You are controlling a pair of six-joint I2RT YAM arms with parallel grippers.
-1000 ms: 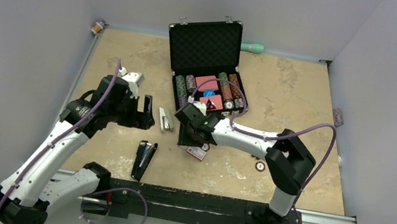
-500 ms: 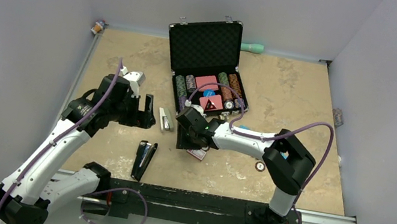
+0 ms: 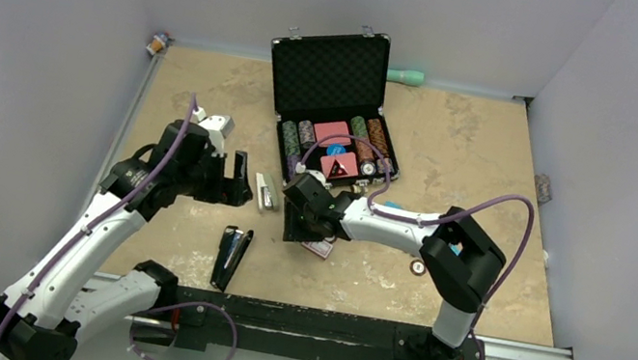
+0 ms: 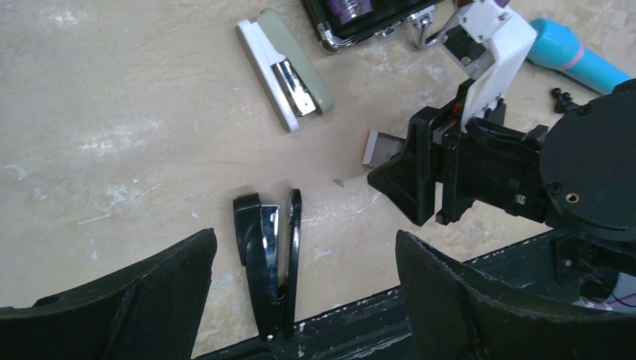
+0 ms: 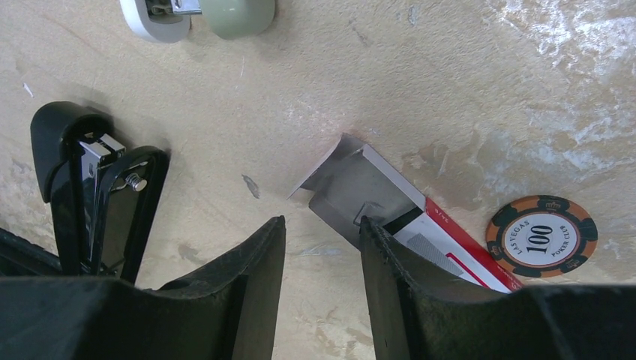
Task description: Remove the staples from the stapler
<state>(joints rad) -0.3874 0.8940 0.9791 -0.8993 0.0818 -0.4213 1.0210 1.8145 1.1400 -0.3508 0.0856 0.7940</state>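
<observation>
The black stapler (image 3: 230,258) lies near the table's front edge, hinged open in a narrow V with its silvery rail showing (image 4: 266,259). It also shows at the left of the right wrist view (image 5: 90,187). My left gripper (image 3: 236,184) hovers behind and above it, jaws wide open and empty (image 4: 305,236). My right gripper (image 3: 296,223) is low over the table to the stapler's right, open with a narrow gap and empty (image 5: 321,221). Its right finger (image 5: 397,285) overlaps the grey flap of a red-and-white box (image 5: 442,240).
A small green-and-white stapler (image 3: 267,191) lies between the grippers. An open black case of poker chips (image 3: 331,114) stands behind. A loose poker chip (image 3: 418,267) lies right of the box (image 3: 316,246). A teal tube (image 3: 405,76) lies by the back wall.
My right gripper has shifted a little away from the case. The left arm has barely moved.
</observation>
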